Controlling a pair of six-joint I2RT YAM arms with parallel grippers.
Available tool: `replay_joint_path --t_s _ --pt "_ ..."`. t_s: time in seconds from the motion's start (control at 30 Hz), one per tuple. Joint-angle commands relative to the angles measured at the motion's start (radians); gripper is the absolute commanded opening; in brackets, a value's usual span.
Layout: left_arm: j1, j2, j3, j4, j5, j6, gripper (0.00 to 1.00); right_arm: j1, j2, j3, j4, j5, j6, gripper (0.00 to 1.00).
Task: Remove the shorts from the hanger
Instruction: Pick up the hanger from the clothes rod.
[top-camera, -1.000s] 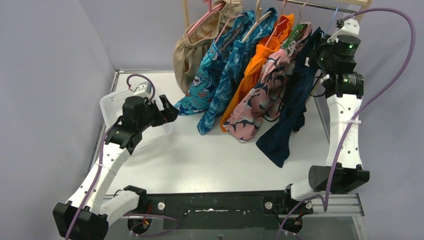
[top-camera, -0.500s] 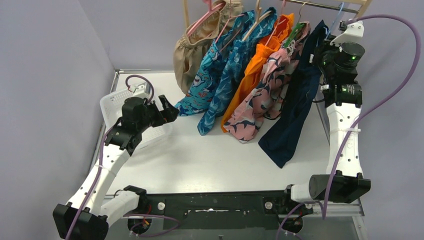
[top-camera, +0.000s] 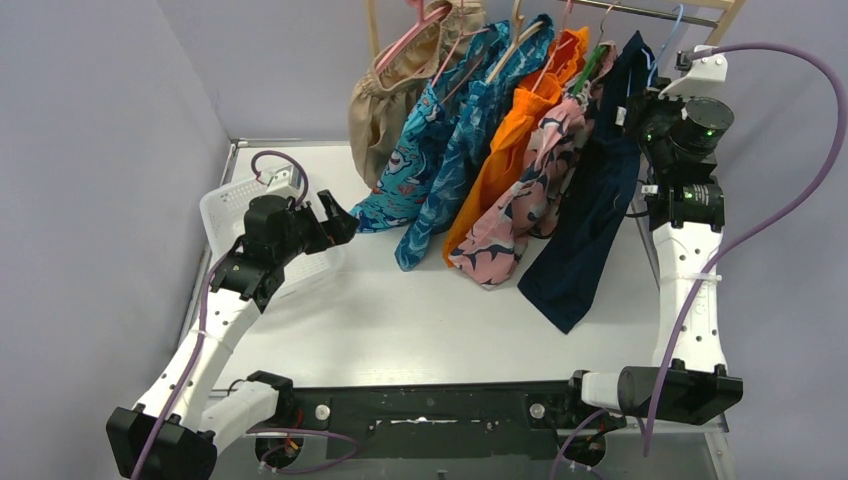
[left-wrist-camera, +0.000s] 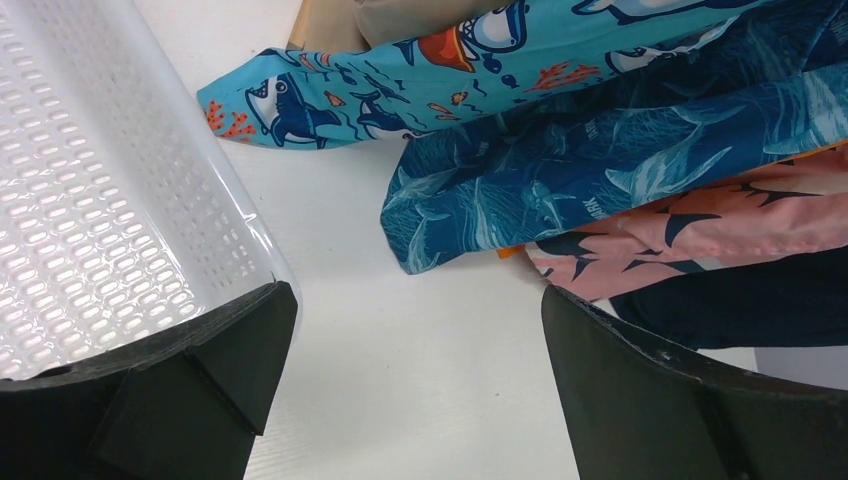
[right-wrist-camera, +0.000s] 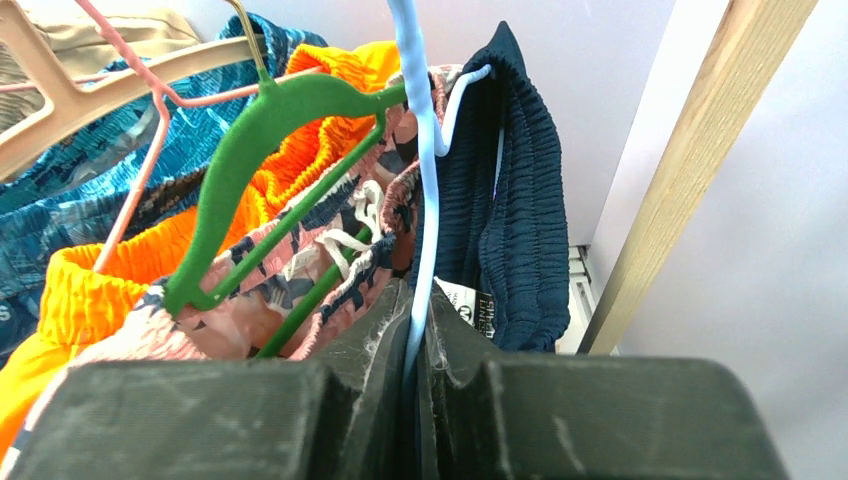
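Right gripper (right-wrist-camera: 413, 312) pinching blue hanger (right-wrist-camera: 419, 150), navy shorts (right-wrist-camera: 525, 220) just beyond (waistband gathered)

readable text: none | navy shorts (right-wrist-camera: 520, 200): white sewn-in tag (right-wrist-camera: 466, 298), dark print, partly hidden, too small to read | dark teal-blue shorts (left-wrist-camera: 600, 170): tiny marks in print, too blurred to tell if letters

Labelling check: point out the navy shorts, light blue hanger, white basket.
navy shorts (top-camera: 590, 220): top view, mid-leg fabric.
light blue hanger (right-wrist-camera: 430, 210): right wrist view, upright bar.
white basket (left-wrist-camera: 90, 220): left wrist view, perforated wall.
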Motion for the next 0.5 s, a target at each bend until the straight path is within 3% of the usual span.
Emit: replay_joint_path --t_s 0.0,0.23,0.47 --pt "0.006 -0.006 0.007 0.075 0.023 -0.007 0.97 -0.003 -0.042 0.095 0.122 -0.021 -0.031 0.0" --pt "0.006 -0.005 0.012 0.07 0.027 -0.006 0.97 -0.001 -0.11 0.037 0.079 -0.015 -0.002 0.0" --pt "0.008 -0.025 0.04 0.051 0.022 0.002 0.97 -0.002 -0.208 0.08 -0.138 0.022 0.029 0.0"
